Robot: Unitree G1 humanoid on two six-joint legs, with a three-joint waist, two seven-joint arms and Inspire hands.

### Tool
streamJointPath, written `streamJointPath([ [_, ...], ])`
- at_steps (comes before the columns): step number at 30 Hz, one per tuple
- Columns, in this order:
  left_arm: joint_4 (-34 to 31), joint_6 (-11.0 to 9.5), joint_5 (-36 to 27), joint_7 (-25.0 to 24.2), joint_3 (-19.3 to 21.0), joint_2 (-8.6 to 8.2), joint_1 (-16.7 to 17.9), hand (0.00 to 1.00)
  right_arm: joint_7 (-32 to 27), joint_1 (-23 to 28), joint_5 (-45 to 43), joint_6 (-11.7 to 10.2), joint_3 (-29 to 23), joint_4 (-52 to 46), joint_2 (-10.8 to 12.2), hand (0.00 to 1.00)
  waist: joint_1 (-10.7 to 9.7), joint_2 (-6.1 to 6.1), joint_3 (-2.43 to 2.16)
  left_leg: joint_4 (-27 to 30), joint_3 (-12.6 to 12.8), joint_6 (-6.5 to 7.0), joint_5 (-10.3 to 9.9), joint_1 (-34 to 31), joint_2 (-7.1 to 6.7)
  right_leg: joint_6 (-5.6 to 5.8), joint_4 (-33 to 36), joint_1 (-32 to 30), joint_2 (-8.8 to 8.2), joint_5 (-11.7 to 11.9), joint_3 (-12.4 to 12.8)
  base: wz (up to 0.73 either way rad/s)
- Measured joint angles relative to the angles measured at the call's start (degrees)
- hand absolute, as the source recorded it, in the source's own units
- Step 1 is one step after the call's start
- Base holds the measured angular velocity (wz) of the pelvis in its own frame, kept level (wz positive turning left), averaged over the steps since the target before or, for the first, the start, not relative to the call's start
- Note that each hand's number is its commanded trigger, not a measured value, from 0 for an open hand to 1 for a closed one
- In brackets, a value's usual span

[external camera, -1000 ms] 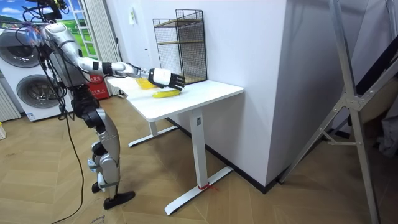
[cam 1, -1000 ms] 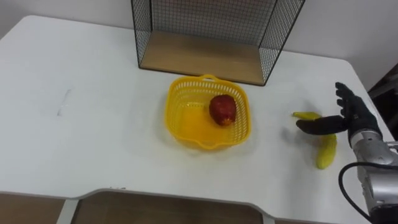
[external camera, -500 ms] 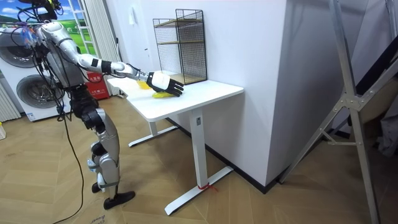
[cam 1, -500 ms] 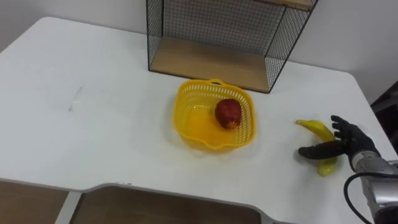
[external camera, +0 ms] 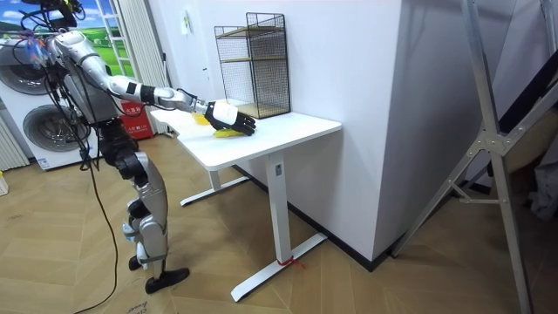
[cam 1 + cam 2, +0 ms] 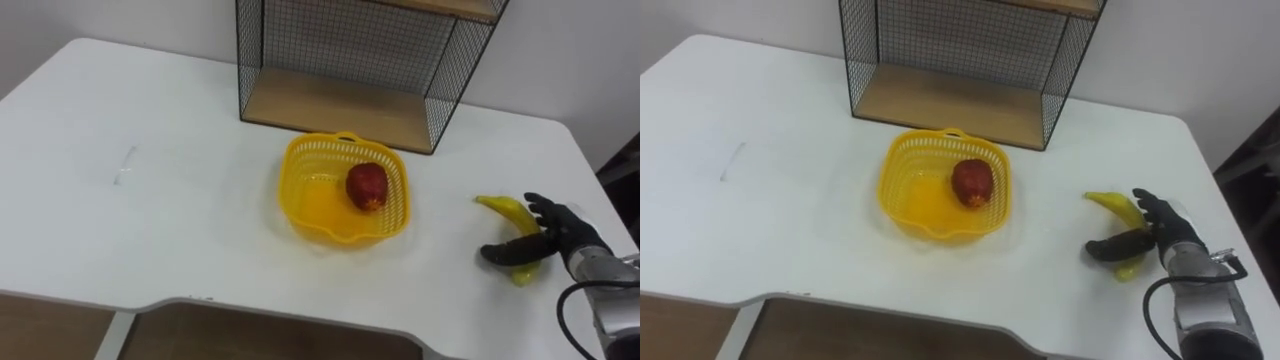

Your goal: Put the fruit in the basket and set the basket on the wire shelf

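The right hand (image 6: 558,232) is open over a yellow banana (image 6: 505,209) on the white surface (image 6: 180,200). To its left, a yellow plastic basket (image 6: 288,188) holds a red apple (image 6: 367,186).

Yel. basket (image 6: 300,172), red apple (image 6: 367,187), yel. banana (image 6: 508,211), blk shelf (image 6: 330,40), wht table (image 6: 150,200).

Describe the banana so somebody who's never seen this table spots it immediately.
On the white table, look right of the yellow basket before the wire shelf. The banana lies near the table's right edge, the robot's right hand open over it. It's the only long yellow fruit.
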Motion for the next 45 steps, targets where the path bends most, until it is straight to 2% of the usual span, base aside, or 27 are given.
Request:
streamJointPath([
  [7, 0.8, -0.3, 0.1, 0.0, 0.1, 0.01, 0.1, 0.00, 0.8, 0.4, -1.5, 0.0, 0.0, 1.0, 0.0, 0.00, 0.2, -0.30, -0.04, 0.0, -0.1, 0.00, 0.0, 1.0, 0.00, 0.02, -1.0, 1.1, 0.03, 0.0, -0.1, 0.00],
  [10, 0.8, -0.2, 0.1, -0.2, 0.1, 0.11, 0.2, 0.00, 0.9, 0.4, -1.5, 0.0, 0.0, 2.0, 0.0, 0.00, 0.6, -0.69, -0.21, 0.1, -0.2, 0.00, 0.0, 1.1, 0.00, 0.02, -0.9, 1.2, 0.03, 0.0, -0.2, 0.00],
  [11, 0.7, -0.2, 0.1, -0.2, 0.1, 0.13, 0.2, 0.00, 0.9, 0.5, -1.5, 0.0, 0.0, 2.4, 0.0, 0.13, 0.9, -0.84, -0.15, 0.1, -0.2, 0.00, 0.0, 1.3, 0.00, 0.02, -0.9, 1.5, 0.03, 0.0, -0.2, 0.00],
  [12, 0.7, -0.2, 0.1, -0.3, 0.1, 0.13, 0.1, 0.00, 0.9, 0.6, -1.5, 0.0, 0.0, 2.5, 0.0, 0.56, 1.1, -0.88, -0.15, 0.1, -0.2, 0.00, 0.0, 1.5, -0.01, 0.03, -0.9, 1.7, 0.04, 0.0, -0.2, 0.00],
  [13, 0.7, -0.3, 0.1, -0.5, 0.1, 0.14, 0.0, 0.00, 0.9, 0.8, -1.5, 0.1, 0.0, 2.6, 0.0, 0.81, 1.4, -0.92, -0.15, 0.0, -0.2, 0.00, 0.0, 1.6, -0.02, 0.04, -0.9, 1.8, 0.01, 0.0, -0.2, 0.00],
  [14, 0.8, -0.3, 0.1, -0.8, 0.1, 0.16, -0.1, 0.00, 0.8, 1.0, -1.6, 0.1, 0.0, 2.6, 0.0, 1.00, 1.6, -0.90, -0.15, 0.0, -0.2, 0.00, 0.0, 1.6, -0.03, 0.05, -1.0, 1.9, 0.00, 0.0, -0.3, 0.00],
  [21, 1.9, -0.3, 0.1, -0.8, -0.1, 0.75, -1.3, 0.00, -4.2, 1.6, -3.9, 0.1, 1.8, 2.6, -0.5, 1.00, 1.9, -0.77, -0.17, -0.2, -0.5, -0.03, -0.1, 1.6, 0.06, 0.06, -1.0, 2.5, 0.16, 0.0, -0.6, 0.03],
  [29, 2.4, -0.3, 0.1, -0.8, -1.3, 0.85, -2.0, 0.00, -8.8, 3.2, -9.1, 0.2, 3.5, 2.7, -2.6, 1.00, 2.8, -0.10, -0.42, -0.5, -1.1, -0.06, -0.1, 1.6, 0.09, 0.07, -1.8, 3.1, 0.25, 0.0, -1.4, 0.03],
  [45, 2.3, -0.6, 0.1, -0.3, -2.6, 0.87, -3.0, 0.00, -11.0, 4.3, -7.8, -0.2, 3.7, 2.2, -2.2, 1.00, 2.8, 0.15, -0.28, -1.1, -1.1, -0.10, -0.1, 1.9, 0.09, 0.13, -1.7, 3.5, 0.27, 0.2, -1.3, 0.00],
])
